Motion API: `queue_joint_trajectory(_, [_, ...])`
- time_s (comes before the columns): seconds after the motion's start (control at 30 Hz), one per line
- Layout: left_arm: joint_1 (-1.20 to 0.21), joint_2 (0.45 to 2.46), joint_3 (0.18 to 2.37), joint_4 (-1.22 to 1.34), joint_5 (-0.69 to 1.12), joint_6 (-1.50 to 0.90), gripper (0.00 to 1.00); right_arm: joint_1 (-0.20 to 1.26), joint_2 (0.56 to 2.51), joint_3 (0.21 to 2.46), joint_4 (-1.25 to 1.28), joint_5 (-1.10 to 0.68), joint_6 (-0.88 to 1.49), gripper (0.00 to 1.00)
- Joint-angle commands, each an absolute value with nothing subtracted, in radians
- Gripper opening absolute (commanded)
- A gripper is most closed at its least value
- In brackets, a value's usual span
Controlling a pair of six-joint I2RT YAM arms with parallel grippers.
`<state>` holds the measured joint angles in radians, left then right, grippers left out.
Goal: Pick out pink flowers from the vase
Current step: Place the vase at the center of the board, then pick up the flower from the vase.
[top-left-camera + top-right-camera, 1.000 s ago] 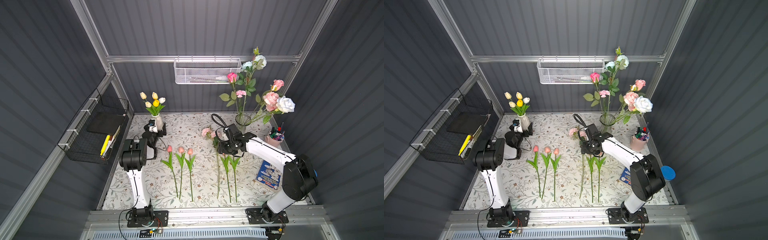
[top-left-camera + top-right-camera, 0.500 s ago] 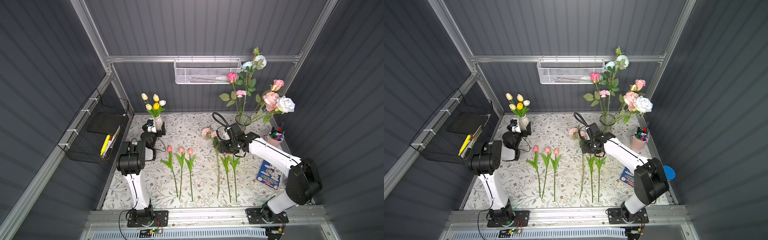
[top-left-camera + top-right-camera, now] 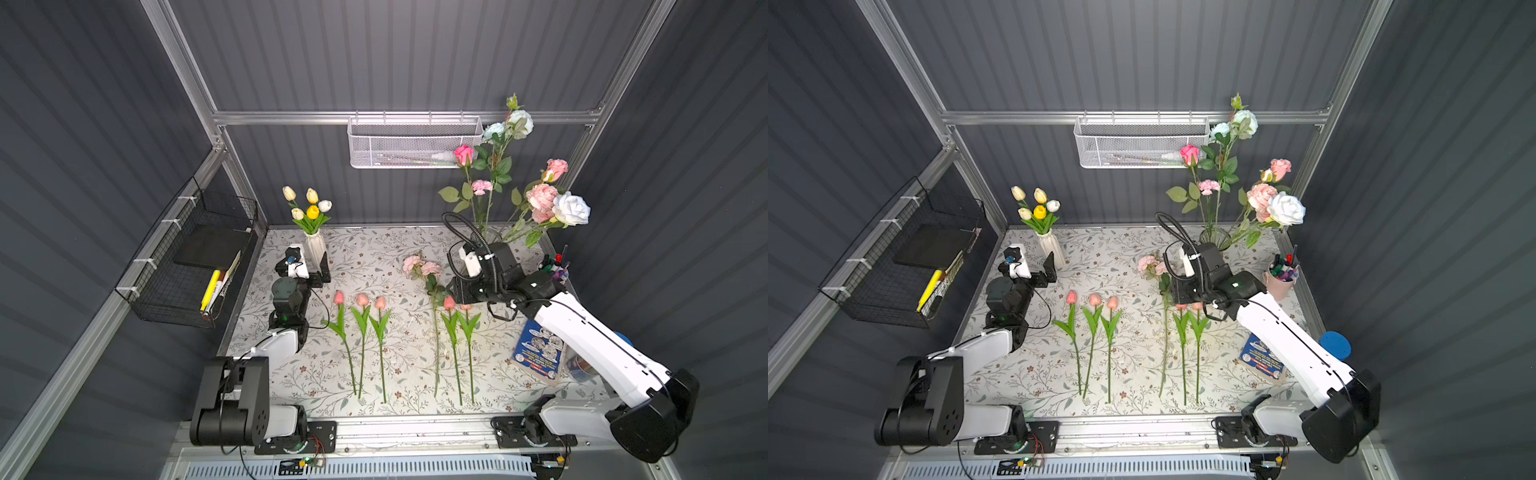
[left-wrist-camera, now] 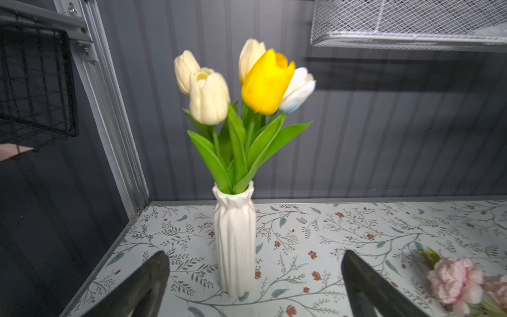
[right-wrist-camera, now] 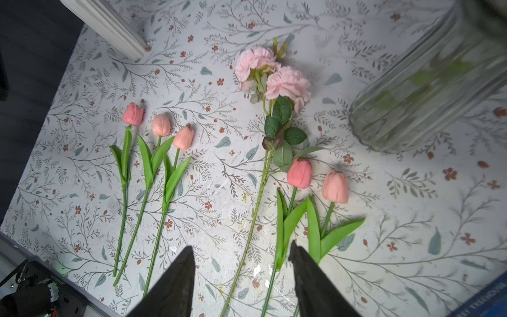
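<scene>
A glass vase (image 3: pixel 486 237) (image 5: pixel 411 96) at the back right holds pink roses (image 3: pixel 540 197), a deep pink rose (image 3: pixel 464 153), a pale pink carnation (image 3: pixel 482 185) and white and pale blue roses. On the table lie three pink tulips (image 3: pixel 362 299), a pink carnation spray (image 3: pixel 419 266) (image 5: pixel 274 76) and two more pink tulips (image 3: pixel 449 302) (image 5: pixel 315 181). My right gripper (image 3: pixel 457 291) (image 5: pixel 241 258) hovers open over the two tulips' stems, holding nothing. My left gripper (image 3: pixel 320 270) (image 4: pixel 253 260) stands wide open facing the white vase (image 4: pixel 234 241) of yellow, cream and white tulips.
A white mesh basket (image 3: pixel 415 141) hangs on the back wall. A black wire basket (image 3: pixel 195 266) hangs on the left wall. A pink pen cup (image 3: pixel 1281 280) and a blue booklet (image 3: pixel 538 351) sit at the right edge.
Both arms have folded, their elbows dropping toward the front rail. The grippers have risen and their jaws stand as before.
</scene>
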<state>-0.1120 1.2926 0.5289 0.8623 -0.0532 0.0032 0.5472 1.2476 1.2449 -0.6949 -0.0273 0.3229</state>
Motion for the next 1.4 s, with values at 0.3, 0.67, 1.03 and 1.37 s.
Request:
queue_joint_trajectory(0.3, [-0.469,0.943,0.761,-0.032,-0.324,-0.119,0.99,0.499,1.307,1.754,-0.867,0.370,0.334,0.73])
queue_joint_trajectory(0.67, [-0.468,1.024,0.780,-0.086,0.110,-0.137,0.99,0.324,1.560,1.960,-0.868,0.118,0.290,0.51])
queue_joint_trajectory(1.03, [-0.481,1.000,0.722,-0.057,0.121,-0.172,0.99,0.234,1.714,2.003,-0.847,0.034,0.233,0.30])
queue_joint_trajectory(1.37, [-0.513,0.971,0.712,-0.052,0.088,-0.158,0.99,0.245,1.786,1.976,-0.705,0.156,0.140,0.27])
